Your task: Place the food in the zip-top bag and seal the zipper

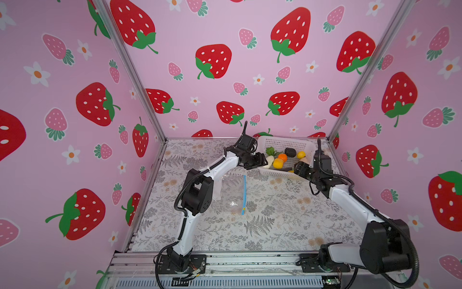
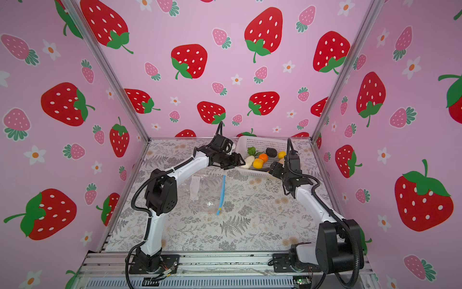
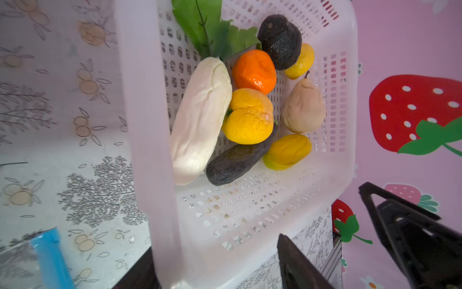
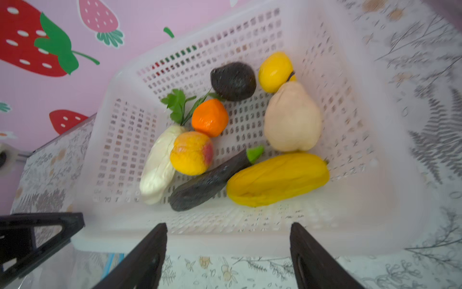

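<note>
- Far right on the floral table [image 1: 275, 225], a white mesh basket [image 1: 285, 143] holds all the food.
- Inside it a white radish [image 3: 200, 120] with green leaves lies along the left wall, with a peach [image 3: 247, 117] and an orange [image 3: 255, 71] touching it.
- A dark avocado [image 3: 280, 41] and a lemon [image 3: 301, 62] sit at the far end. A beige pear [image 3: 303, 107], a dark eggplant [image 3: 237, 160] and a yellow mango [image 4: 277, 179] lie nearer.
- At the basket's near-left corner is the left gripper [image 1: 261, 160]. Its jaws stand wide apart and grip nothing.
- Just outside the basket's near rim, toward the right, is the right gripper [image 4: 228, 225]. Its jaws are also spread wide and empty, and its fingers [image 4: 312, 257] are clear of the food.
- The zip-top bag [image 1: 230, 195] lies flat and empty mid-table, on the near-left side of the basket.
- Its zipper [image 1: 244, 192] runs near to far along the bag's right edge, with the yellow slider [image 1: 243, 208] at the near end.
</note>
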`<state>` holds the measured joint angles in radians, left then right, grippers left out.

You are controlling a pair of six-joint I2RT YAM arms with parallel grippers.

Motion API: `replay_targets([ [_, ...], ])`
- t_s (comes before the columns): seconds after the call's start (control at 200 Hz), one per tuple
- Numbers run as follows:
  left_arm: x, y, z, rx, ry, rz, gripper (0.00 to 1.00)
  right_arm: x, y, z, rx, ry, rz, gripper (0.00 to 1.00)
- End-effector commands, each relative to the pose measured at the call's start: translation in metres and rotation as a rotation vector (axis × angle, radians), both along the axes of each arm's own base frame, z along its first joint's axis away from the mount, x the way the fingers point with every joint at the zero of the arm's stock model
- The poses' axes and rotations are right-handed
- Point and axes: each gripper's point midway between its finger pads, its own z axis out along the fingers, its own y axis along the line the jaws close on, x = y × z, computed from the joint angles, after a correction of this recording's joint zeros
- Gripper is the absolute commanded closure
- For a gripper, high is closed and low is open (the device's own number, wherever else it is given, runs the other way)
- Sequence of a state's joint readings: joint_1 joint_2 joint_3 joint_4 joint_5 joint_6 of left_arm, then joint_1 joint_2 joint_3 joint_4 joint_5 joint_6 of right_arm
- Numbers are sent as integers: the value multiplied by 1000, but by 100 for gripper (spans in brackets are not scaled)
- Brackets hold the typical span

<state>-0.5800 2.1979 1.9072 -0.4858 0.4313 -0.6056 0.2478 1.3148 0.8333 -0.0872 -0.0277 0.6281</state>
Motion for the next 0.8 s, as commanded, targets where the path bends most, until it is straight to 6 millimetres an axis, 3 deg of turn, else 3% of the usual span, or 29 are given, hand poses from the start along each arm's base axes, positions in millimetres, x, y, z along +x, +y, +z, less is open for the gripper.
replay_targets([
  [0.0,-15,-18,20,-48,-33,-47,29,-19,11,-10,31,37,58,21],
  [0.22,-38,-37,25,-51,-43,-91,29,-22,12,-6,17,16,86,21],
  [0.355,-43,-26,30,-13,-60,-85,29,-24,23,-6,23,8,153,22],
  [0.455,-34,9,36,60,-96,-33,28,-33,45,-4,31,-19,244,23],
  [0.605,-5,88,41,163,-111,103,26,-52,86,-1,56,-57,367,25],
  [0.71,7,139,32,216,-75,197,26,-70,126,1,104,-72,482,28],
  [0.795,1,162,22,208,-20,241,26,-86,160,0,154,-67,571,32],
])
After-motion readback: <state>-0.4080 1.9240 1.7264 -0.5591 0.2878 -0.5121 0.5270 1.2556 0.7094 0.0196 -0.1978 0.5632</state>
